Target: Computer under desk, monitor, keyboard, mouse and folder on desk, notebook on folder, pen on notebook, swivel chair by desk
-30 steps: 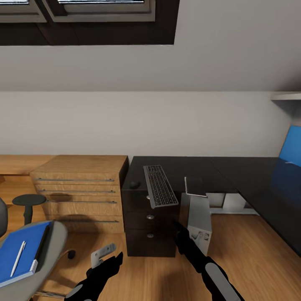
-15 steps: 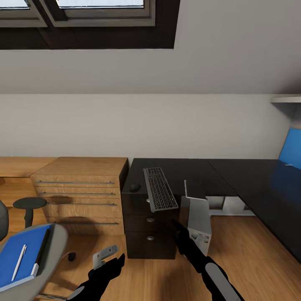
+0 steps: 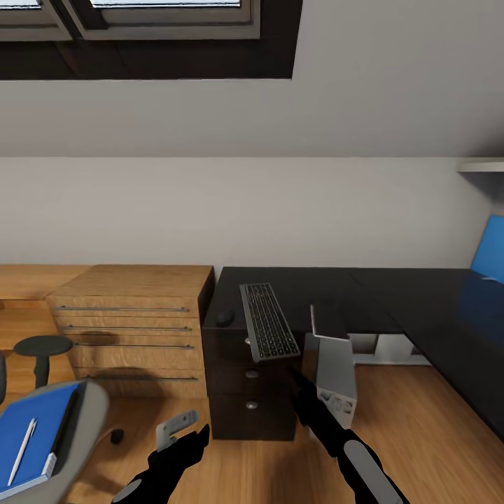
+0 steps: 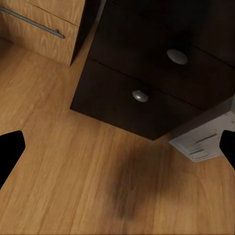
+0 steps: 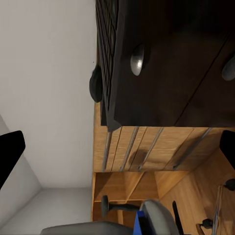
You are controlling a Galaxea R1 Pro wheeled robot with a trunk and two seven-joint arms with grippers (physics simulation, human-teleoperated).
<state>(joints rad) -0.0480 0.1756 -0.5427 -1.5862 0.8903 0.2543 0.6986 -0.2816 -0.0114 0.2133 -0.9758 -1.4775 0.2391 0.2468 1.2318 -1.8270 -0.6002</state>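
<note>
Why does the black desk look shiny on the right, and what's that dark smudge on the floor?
Head view: the glossy desk mirrors the bright blue panel at the right edge, a reflection rather than glare. Left wrist view: the smudge is a soft, blurred shadow on the wood floor, in front of the dark drawers.

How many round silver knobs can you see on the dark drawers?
3, stacked down the front of the desk drawers: top knob half hidden under the keyboard, middle knob, bottom knob. More may be hidden.
</note>
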